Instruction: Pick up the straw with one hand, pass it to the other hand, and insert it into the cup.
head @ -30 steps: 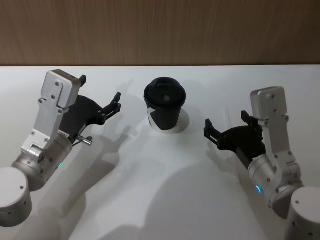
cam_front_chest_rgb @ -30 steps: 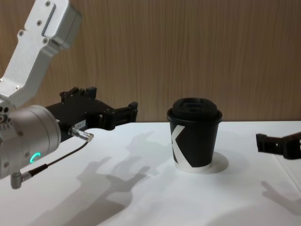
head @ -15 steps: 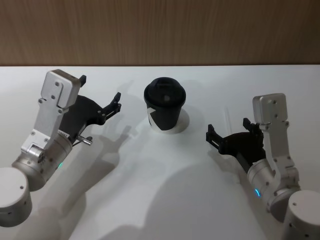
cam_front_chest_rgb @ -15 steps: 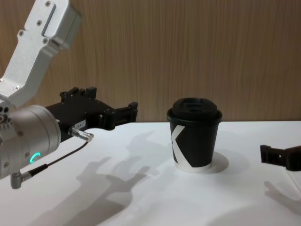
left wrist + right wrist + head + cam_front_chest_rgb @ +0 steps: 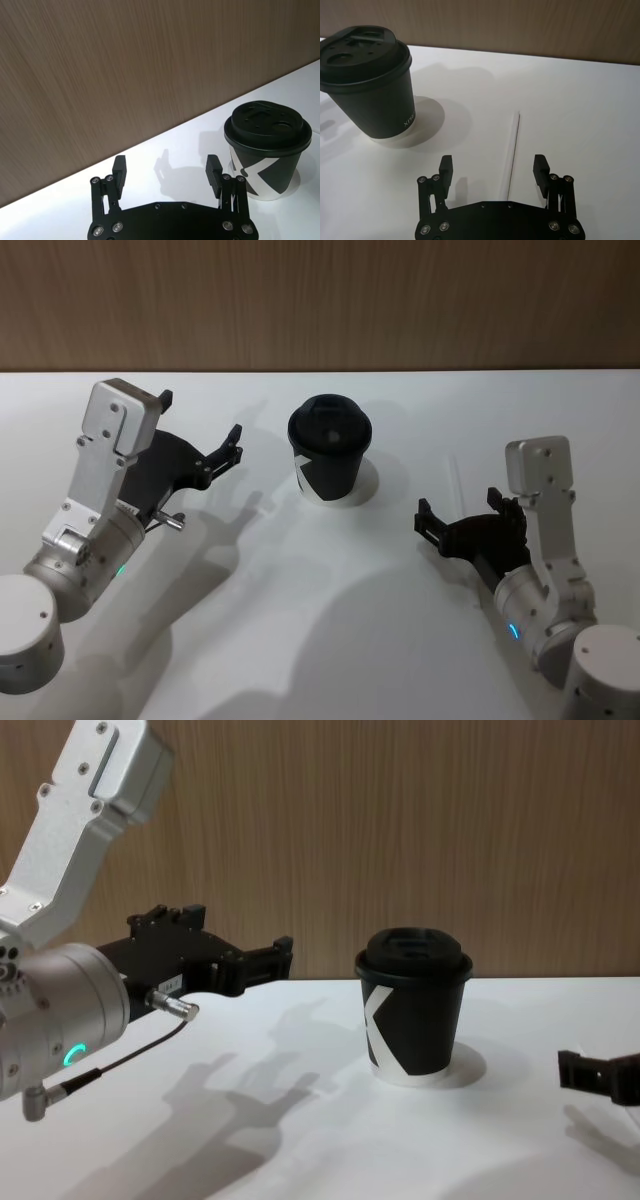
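One straw (image 5: 510, 150) lay flat on the desk (image 5: 585, 95), lower centre of the right wrist frame, in line with the released, empty right tool (image 5: 493, 165). Being thin and round, it might roll aside under a closing pinch, toward the cup (image 5: 370, 85). The left tool (image 5: 166, 162) hung released.

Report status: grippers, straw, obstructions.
Right gripper open over straw, which lies flat on the table, ungripped. Left gripper open, hovering left of the lidded cup. Nothing blocks the straw.
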